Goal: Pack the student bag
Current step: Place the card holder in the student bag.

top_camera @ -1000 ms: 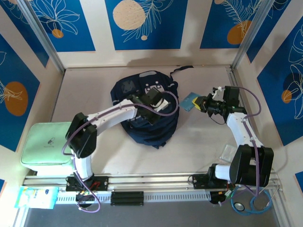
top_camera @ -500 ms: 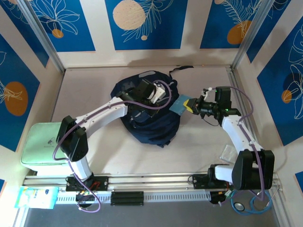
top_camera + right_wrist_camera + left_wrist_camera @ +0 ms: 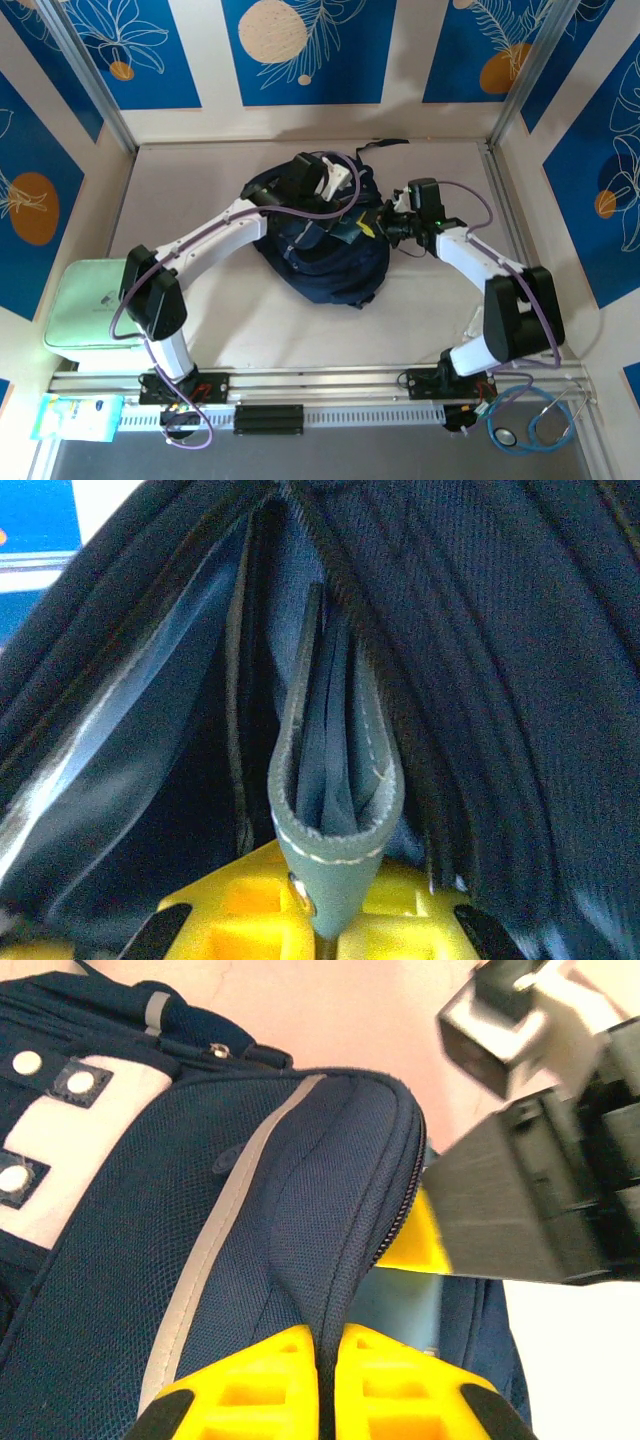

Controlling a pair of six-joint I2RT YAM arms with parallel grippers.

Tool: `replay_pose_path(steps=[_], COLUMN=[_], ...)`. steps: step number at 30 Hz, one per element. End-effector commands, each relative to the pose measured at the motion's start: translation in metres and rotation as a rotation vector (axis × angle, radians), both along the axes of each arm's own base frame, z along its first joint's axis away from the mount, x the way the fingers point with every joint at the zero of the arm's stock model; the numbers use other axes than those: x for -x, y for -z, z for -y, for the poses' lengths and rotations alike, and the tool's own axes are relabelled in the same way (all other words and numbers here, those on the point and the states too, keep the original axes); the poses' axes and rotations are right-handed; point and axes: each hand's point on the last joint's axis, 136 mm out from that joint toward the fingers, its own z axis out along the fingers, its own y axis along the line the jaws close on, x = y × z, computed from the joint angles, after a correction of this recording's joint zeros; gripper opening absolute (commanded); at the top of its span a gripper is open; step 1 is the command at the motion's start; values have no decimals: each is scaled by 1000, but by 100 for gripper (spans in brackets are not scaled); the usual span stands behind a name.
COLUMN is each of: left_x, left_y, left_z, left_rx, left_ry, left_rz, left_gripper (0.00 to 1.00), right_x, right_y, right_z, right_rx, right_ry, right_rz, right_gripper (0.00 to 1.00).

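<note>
The student bag [image 3: 320,262], a big navy backpack, lies mid-table with its main zip open. My left gripper [image 3: 338,206] is over its top and shut on the zipped rim of the opening [image 3: 352,1260]; the yellow fingers [image 3: 270,1370] pinch the navy fabric between them. From the right, my right gripper [image 3: 373,222] reaches into the opening, shut on a flat teal case [image 3: 335,810] with a stitched edge, which stands inside the bag between dark walls [image 3: 480,680]. The left wrist view shows the case [image 3: 405,1295] under the lifted rim, with the right gripper's dark body [image 3: 520,1195] beside it.
A mint-green pouch [image 3: 95,315] lies at the near left and a blue-and-white packet [image 3: 75,415] sits on the front rail. A small clear plastic piece [image 3: 482,322] lies near the right arm's base. A black strap [image 3: 385,145] trails behind the bag.
The right gripper has carried the teal case leftward into the bag's opening. The left gripper has moved toward the bag's far right top and shut on the rim.
</note>
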Motion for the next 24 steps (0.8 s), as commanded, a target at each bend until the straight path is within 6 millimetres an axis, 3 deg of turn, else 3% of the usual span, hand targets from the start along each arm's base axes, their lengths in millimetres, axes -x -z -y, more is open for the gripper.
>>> replay_pose_path(steps=[1,5,10,13,18,24], left_x=[-17,-21,-30,-30,-29,-28], left_y=[-59,-55,-50,-50,-45,-39], left_z=[15,15,9,6,5,6], left_rx=[163,163,169,169,167,174], left_ry=[-17,-36,-75,-78,-73,-65], left_rz=[89,66,46,41,30,22], left_gripper=[9,9,9,9,9,10], right_x=[-30,-39,-41,-33,-10,7], right_y=[-19,-13,-4,-12,-21,-5], right_z=[-10,-19,-28,-21,2,13], right_rx=[-12,6,-21,-22,70,127], right_ry=[37,61,47,49,60,74], right_rz=[65,35,-33,-31,-84,-142], right_gripper=[8,9,26,34,38,36])
